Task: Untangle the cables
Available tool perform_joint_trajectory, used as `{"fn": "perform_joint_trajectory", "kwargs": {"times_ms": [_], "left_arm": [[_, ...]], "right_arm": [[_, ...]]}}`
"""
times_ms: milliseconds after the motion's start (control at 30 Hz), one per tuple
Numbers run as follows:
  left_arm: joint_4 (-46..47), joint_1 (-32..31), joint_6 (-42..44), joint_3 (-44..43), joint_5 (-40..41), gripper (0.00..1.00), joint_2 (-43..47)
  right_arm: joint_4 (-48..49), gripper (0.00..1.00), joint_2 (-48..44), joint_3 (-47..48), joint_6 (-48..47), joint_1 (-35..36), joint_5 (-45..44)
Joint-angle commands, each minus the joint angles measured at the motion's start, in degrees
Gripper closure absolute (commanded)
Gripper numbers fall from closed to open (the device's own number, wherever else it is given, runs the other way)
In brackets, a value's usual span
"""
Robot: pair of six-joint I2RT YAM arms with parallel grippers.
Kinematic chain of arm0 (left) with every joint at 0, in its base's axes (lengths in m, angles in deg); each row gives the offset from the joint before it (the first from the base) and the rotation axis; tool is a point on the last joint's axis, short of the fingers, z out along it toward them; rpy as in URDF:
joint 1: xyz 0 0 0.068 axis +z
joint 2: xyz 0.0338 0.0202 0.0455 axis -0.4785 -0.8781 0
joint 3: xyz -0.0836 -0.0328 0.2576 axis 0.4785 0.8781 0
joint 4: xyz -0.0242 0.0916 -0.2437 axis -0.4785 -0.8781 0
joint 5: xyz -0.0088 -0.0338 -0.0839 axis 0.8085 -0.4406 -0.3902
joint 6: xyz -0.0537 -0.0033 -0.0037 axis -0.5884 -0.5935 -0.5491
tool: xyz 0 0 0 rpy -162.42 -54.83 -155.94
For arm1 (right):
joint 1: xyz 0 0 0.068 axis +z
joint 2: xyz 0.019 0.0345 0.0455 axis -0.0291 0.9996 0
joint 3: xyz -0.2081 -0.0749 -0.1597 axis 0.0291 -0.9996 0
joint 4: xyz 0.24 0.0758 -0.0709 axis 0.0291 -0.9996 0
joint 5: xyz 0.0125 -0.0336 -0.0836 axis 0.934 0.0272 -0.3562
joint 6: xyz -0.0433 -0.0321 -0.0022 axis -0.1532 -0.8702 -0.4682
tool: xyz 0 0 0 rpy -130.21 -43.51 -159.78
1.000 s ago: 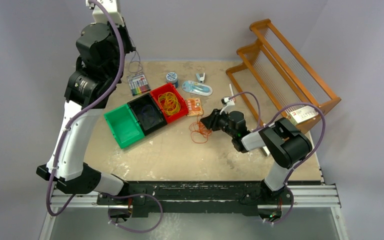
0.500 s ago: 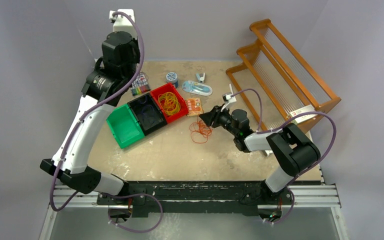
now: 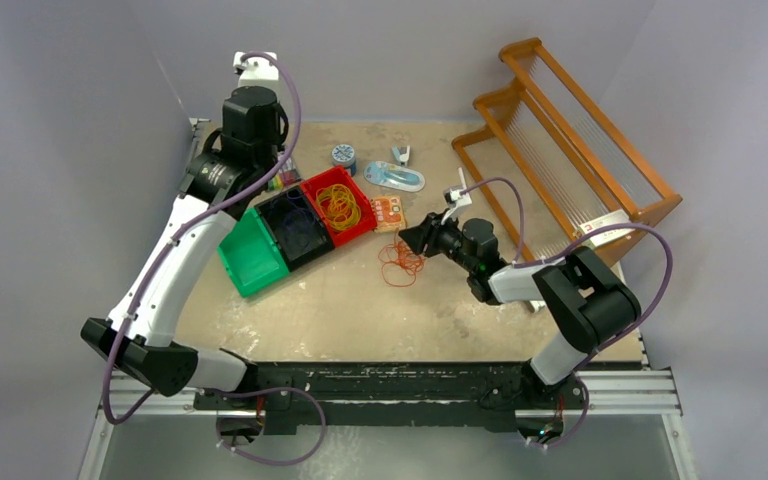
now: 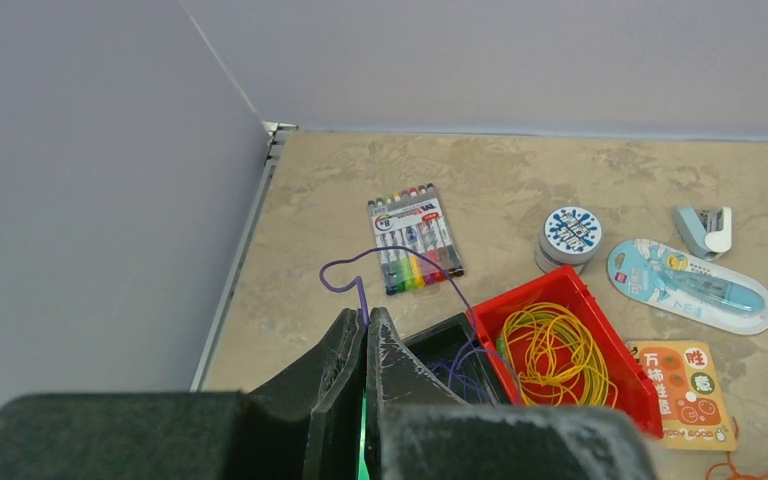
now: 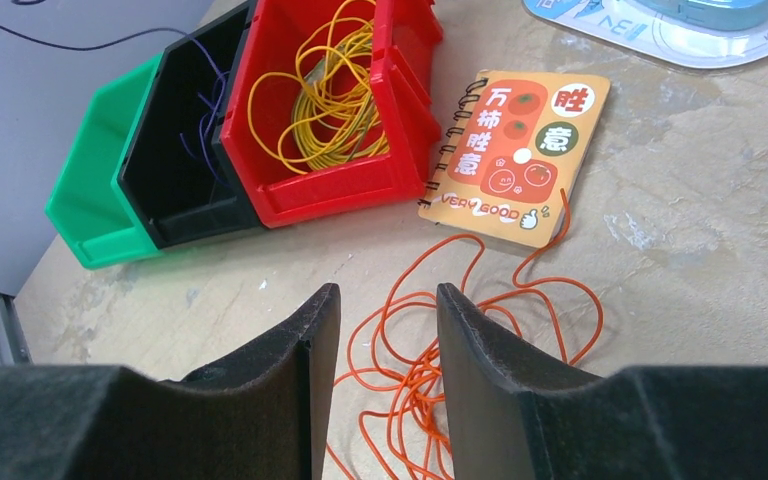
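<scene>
While a flat pack of coloured marker pens lies at 12 o'clock of the black plastic bin, the left gripper is clenched on a thin dark purple cable; that strand rises, then arcs toward 4 o'clock into the bin; a yellow cable coil fills the red plastic bin; the right gripper, jaws partly spread and grasping nothing, hangs over the loose orange cable tangle at 6 o'clock of the orange spiral notebook.

A robotics lab cell: grey partition walls enclose a scuffed table.
</scene>
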Motion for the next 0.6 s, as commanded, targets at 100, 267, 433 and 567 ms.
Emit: {"fn": "perform_joint_trajectory", "kwargs": {"times_ms": [100,267,433,567], "left_arm": [[3.05,0.97,-1.59,2.06,0.25,1.00,2.43],[3.16,1.44,-2.43,5.10,0.14,1.00,2.64],[2.33,2.07,-3.06,6.76,-0.48,1.00,2.47],[1.21,2.44,-3.89,7.78,-2.10,1.00,1.68]], "right_arm": [[1.13,0.57,-1.39,1.70,-1.15,-0.05,1.35],[1.26,0.57,-1.67,1.34,-1.16,-0.02,1.13],[1.29,0.57,-1.59,1.16,-1.18,-0.02,1.15],[1.60,0.57,-1.26,1.25,-1.09,-0.06,1.34]]}}
